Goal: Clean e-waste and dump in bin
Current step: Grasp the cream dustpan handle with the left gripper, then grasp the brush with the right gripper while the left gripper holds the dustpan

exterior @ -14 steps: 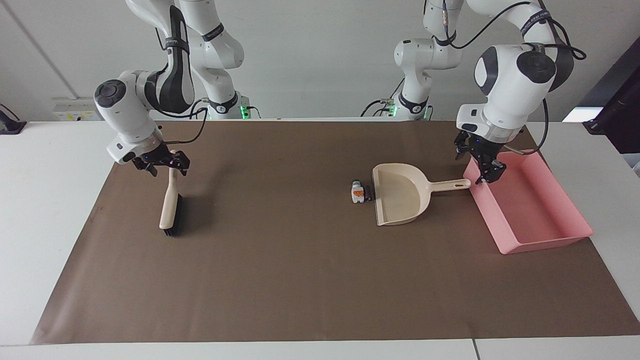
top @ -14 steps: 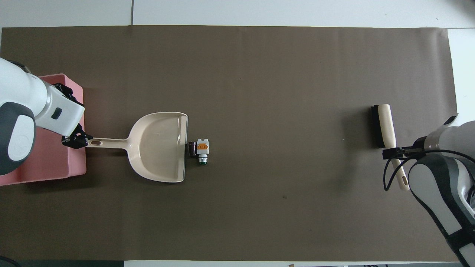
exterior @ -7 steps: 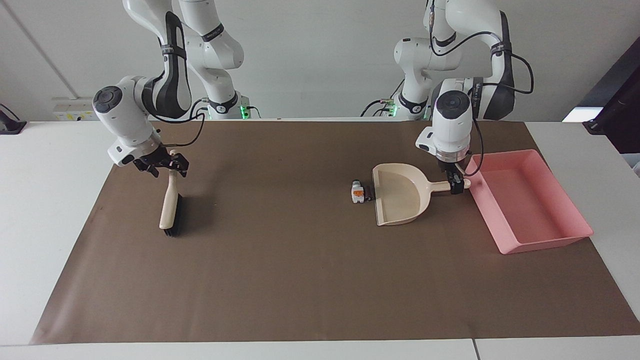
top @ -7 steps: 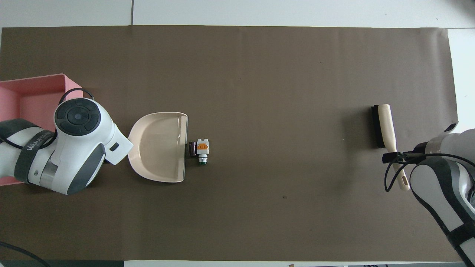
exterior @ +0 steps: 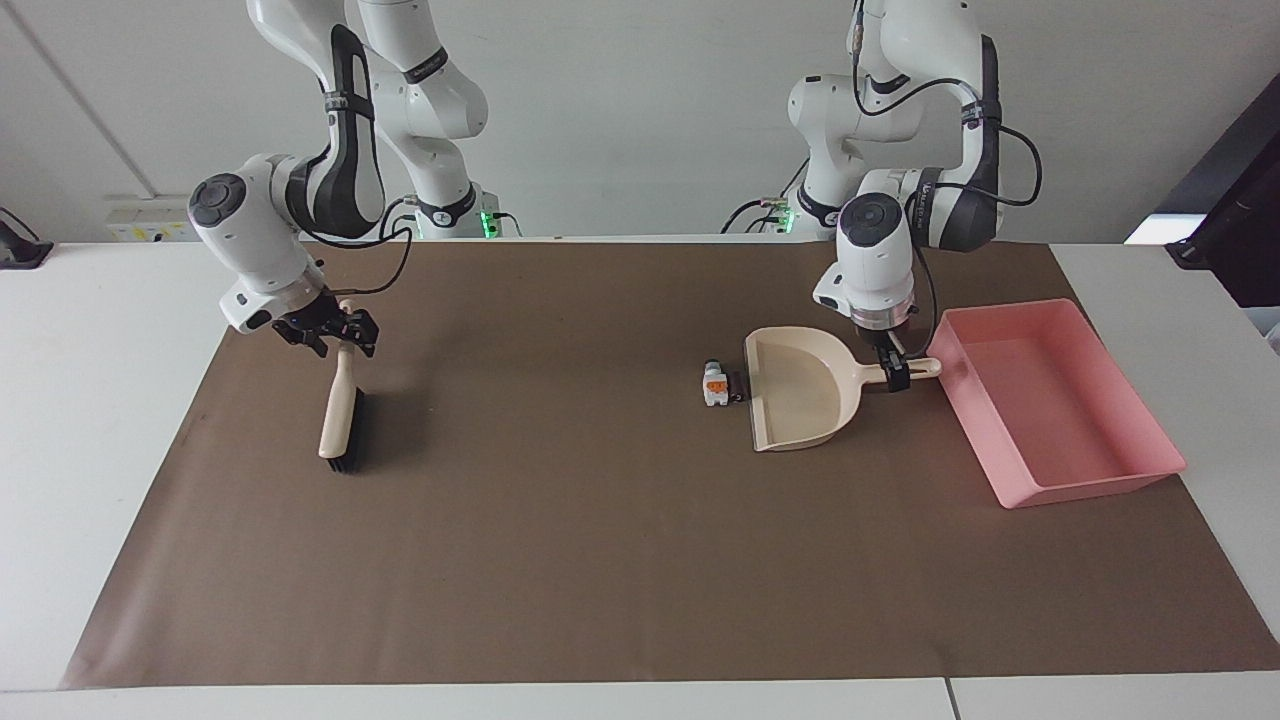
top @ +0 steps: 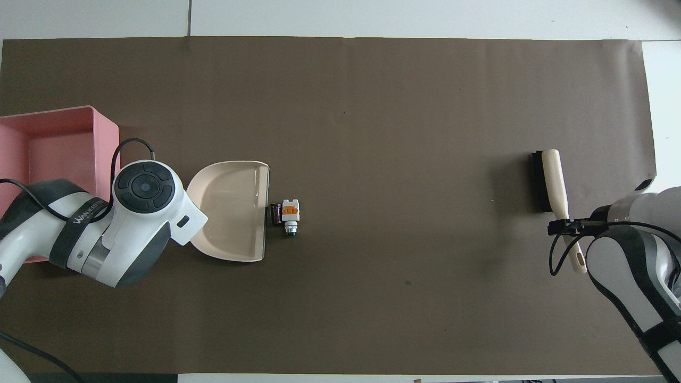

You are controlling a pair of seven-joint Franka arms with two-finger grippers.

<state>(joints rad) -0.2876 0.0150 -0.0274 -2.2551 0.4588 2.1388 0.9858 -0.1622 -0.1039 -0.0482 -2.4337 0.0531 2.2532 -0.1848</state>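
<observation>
Facing view, left pincer [exterior: 896,375]: right of centre, down at the dustpan [exterior: 800,400] handle; fingers straddle the handle, but whether they have clamped it cannot be told.
Facing view, right pincer [exterior: 335,330]: upper left, at the handle of the hand brush [exterior: 340,420]; grip likewise unclear.
Facing view, e-waste [exterior: 715,384]: centre-right, on the brown mat [exterior: 600,560] of the table, touching or just beside the dustpan's open lip.
Facing view, bin [exterior: 1090,470]: right edge, just beside the handle's end.
Overhead view, left arm: lower left, hiding handle and pincer.
Overhead view, e-waste [top: 287,215]: left of centre, against the dustpan [top: 234,213] lip; brush [top: 550,181] at right, well apart.
Risk: a loose hold on the thin handle could let the dustpan swivel or nudge the part away; a hard sweep may flick it past the lip.
</observation>
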